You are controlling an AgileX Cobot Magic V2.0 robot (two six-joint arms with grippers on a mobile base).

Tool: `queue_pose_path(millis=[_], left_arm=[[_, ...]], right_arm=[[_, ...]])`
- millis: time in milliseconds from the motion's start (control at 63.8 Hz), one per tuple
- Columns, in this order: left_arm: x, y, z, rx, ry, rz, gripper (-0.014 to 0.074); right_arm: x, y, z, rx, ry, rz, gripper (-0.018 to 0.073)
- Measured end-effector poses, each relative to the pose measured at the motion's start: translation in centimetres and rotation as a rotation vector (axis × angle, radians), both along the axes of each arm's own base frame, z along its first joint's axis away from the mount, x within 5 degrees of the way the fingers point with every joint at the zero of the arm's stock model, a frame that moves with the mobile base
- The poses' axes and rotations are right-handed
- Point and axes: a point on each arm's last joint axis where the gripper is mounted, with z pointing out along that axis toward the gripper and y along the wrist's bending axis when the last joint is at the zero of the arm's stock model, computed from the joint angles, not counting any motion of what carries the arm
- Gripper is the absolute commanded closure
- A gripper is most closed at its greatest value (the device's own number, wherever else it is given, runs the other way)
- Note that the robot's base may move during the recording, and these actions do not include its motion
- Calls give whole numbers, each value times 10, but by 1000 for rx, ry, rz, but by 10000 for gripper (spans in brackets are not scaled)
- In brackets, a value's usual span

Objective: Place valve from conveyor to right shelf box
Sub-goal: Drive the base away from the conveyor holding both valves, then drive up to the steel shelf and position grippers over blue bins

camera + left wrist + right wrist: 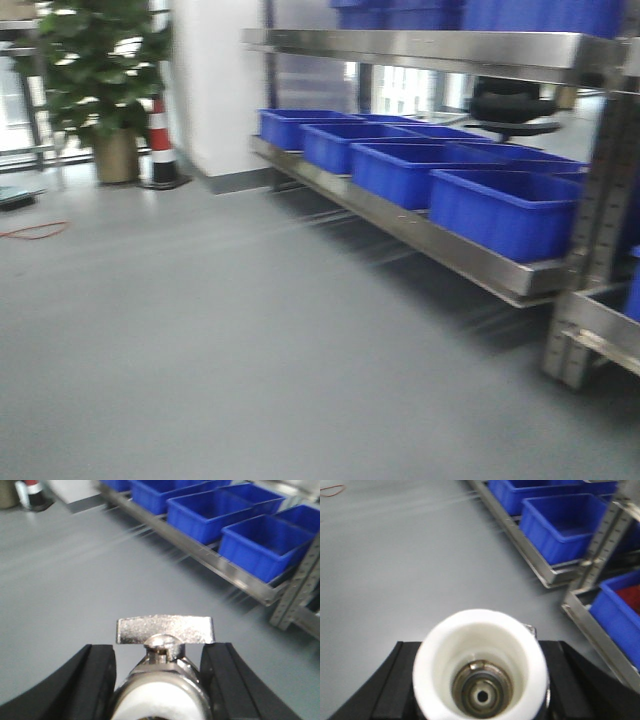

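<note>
Metal shines between the black fingers (92, 680) of the left pincer (160, 652), which is clamped on the valve (161, 680). The fingers press its rounded grey body from both sides, its flat butterfly handle lies crosswise just past the fingertips, and a whitish end faces the wrist camera. The right pincer (480, 646) is likewise closed on a second valve (482, 667), seen end-on, with its wide white collar filling the gap between the two dark fingers and a ringed metal bore showing deep inside. Both valves hang in the air above the plain grey floor (200, 350), well apart from any box. To the right runs a low steel shelf (440, 245) carrying a row of open blue boxes (505, 210) set close side by side; what they hold cannot be made out from the front view. An upper shelf (430, 45) bears more blue containers. In the right wrist view a perforated upright (600, 545) stands between that row and a further blue box (620, 615) with something red in it. Far back on the left a potted plant (95, 70) stands beside a red-and-white cone (162, 140), and a thin red cable (35, 230) lies on the floor near them. All three views are somewhat blurred.
</note>
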Motion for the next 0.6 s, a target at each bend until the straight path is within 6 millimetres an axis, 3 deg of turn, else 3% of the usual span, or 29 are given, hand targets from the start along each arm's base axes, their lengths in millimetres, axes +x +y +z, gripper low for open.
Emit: queue_pose_path(millis=[596], left_arm=[[1, 0, 3, -5, -36, -2, 708]], right_arm=[[0, 0, 1, 1, -6, -1, 711]])
